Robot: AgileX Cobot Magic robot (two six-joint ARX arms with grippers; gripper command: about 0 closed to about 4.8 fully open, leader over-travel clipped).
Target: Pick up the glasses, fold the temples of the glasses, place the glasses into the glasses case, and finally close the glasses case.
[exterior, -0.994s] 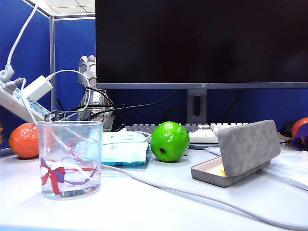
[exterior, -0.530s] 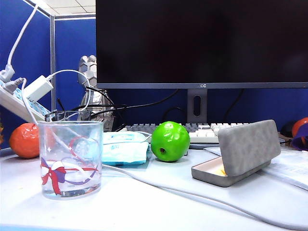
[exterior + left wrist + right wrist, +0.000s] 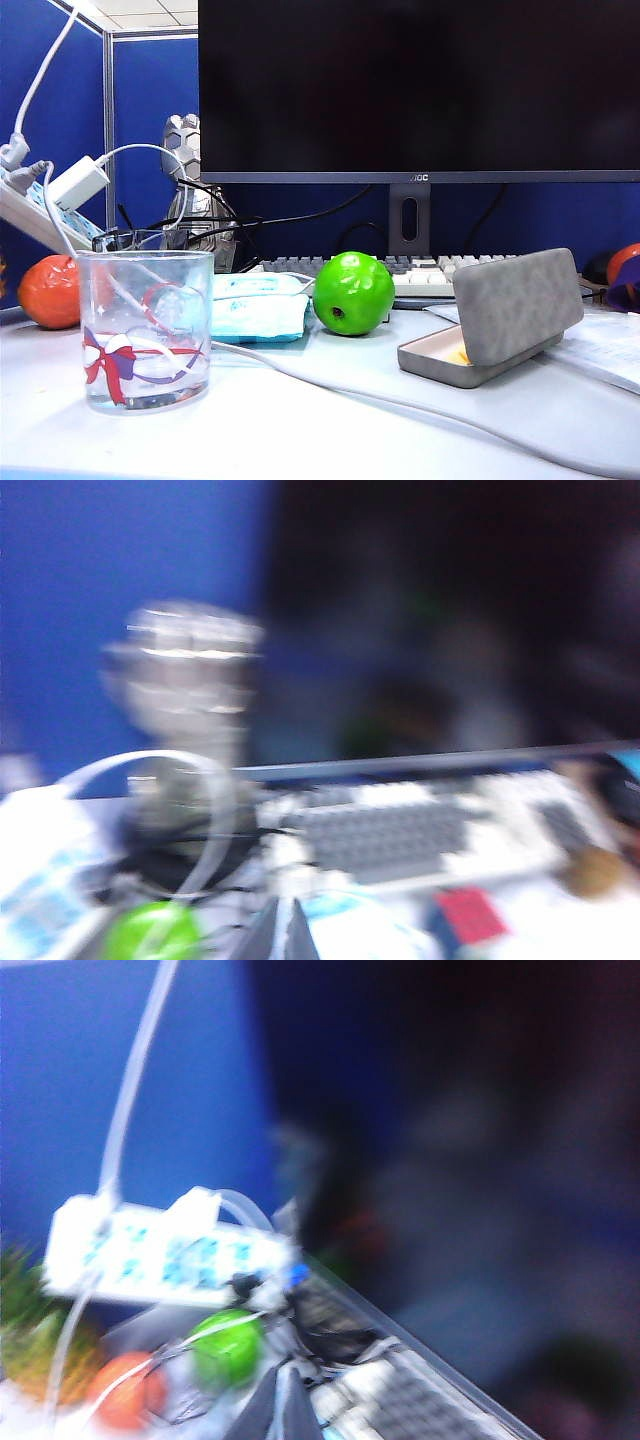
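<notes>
The glasses case (image 3: 492, 316) sat open on the white desk (image 3: 300, 430), right of the green apple (image 3: 353, 292), its grey lid tilted up over the pale lining. The glasses (image 3: 130, 240) lay behind the ribbon-printed drinking glass (image 3: 146, 330), only their thin black frame showing over its rim. Neither arm appeared in the exterior view. In the blurred wrist views, the left gripper (image 3: 281, 932) and the right gripper (image 3: 276, 1407) each had their jaws pressed together, holding nothing, well apart from the case.
</notes>
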